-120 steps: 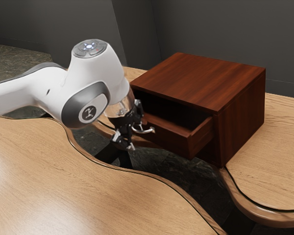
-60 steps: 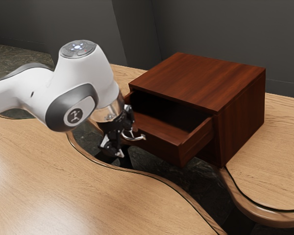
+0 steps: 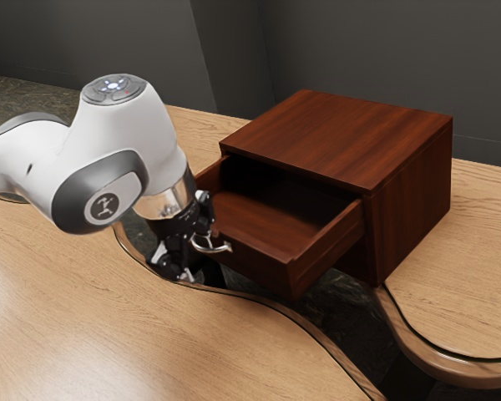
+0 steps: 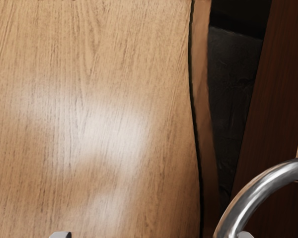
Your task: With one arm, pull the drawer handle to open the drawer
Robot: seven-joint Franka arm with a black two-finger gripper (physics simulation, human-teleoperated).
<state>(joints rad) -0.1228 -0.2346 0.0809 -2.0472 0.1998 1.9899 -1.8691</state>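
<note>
A dark red wooden cabinet [image 3: 342, 142] stands on the table, and its drawer [image 3: 267, 224] is pulled well out toward the exterior view's left. The curved silver handle [image 3: 214, 246] on the drawer front lies between the fingers of my black gripper [image 3: 192, 251], which stands open. In the wrist view the handle [image 4: 260, 188] arcs off the drawer front [image 4: 283, 89]. It runs close beside one of the two grey fingertips [image 4: 243, 234] at the lower edge. The other fingertip [image 4: 60, 234] stands far from it.
The light wooden table [image 3: 83, 334] has a curved cut-out with dark stone floor [image 3: 317, 301] under the drawer. My white arm [image 3: 108, 159] comes in from the exterior view's left. A second table section [image 3: 459, 284] lies at the right.
My hand has moved toward the exterior view's lower left with the handle between its fingers. The drawer has slid further out of the cabinet.
</note>
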